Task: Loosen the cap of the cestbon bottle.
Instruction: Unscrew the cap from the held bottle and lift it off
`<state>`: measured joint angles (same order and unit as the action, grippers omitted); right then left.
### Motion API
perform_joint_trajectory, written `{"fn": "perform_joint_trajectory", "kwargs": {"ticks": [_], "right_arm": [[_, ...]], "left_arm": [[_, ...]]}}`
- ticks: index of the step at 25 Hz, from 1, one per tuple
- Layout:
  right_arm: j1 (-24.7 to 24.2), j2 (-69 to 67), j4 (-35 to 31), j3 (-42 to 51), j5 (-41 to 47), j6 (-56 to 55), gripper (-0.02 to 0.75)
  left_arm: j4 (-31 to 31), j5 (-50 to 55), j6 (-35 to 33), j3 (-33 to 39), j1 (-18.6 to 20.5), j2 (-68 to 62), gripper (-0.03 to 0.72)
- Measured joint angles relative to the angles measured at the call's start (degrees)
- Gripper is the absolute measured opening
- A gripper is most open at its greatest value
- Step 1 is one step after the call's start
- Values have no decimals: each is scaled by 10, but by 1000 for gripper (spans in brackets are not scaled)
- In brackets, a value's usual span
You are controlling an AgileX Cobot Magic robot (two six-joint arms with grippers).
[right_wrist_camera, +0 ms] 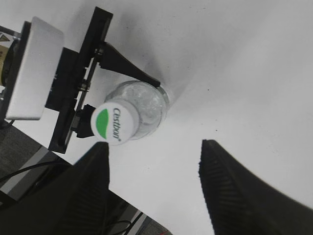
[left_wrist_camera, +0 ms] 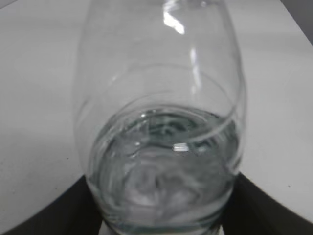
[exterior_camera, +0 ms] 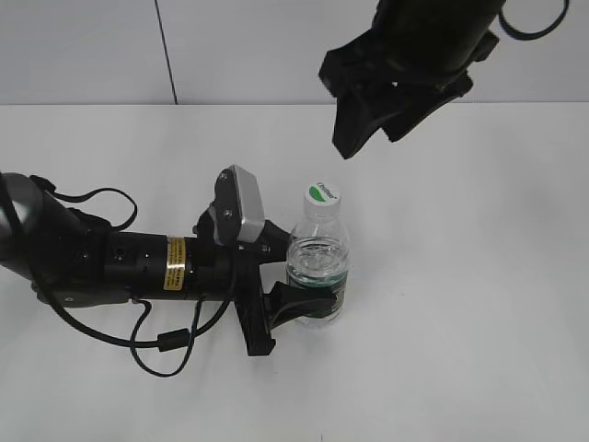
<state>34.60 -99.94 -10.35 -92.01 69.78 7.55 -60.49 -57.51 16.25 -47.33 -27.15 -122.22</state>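
The cestbon bottle (exterior_camera: 318,273) stands upright on the white table, clear with a dark green label band, part full of water. Its white cap (exterior_camera: 321,193) with a green leaf mark is on the neck. My left gripper (exterior_camera: 293,279) is shut on the bottle's lower body, one finger on each side. The bottle fills the left wrist view (left_wrist_camera: 161,127). My right gripper (exterior_camera: 368,129) is open and empty, above and to the right of the cap. In the right wrist view the cap (right_wrist_camera: 113,122) lies just off the tip of one finger, outside the open jaws (right_wrist_camera: 154,154).
The left arm (exterior_camera: 110,262) lies across the table from the left with loose black cables (exterior_camera: 156,341). The white table (exterior_camera: 479,276) stretches right of the bottle. A grey wall with a dark seam (exterior_camera: 166,51) is behind.
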Motion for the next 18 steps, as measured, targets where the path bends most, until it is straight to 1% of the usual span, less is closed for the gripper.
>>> {"fn": "perform_joint_trajectory", "kwargs": {"ticks": [8,18], "right_arm": [[30,-40,0,-2,1,-12,447],[40,-69,2,-2,1,-20,447]], "left_arm": [[0,3,0,-1,0,0,412],[0,3,0,-1,0,0,412]]}}
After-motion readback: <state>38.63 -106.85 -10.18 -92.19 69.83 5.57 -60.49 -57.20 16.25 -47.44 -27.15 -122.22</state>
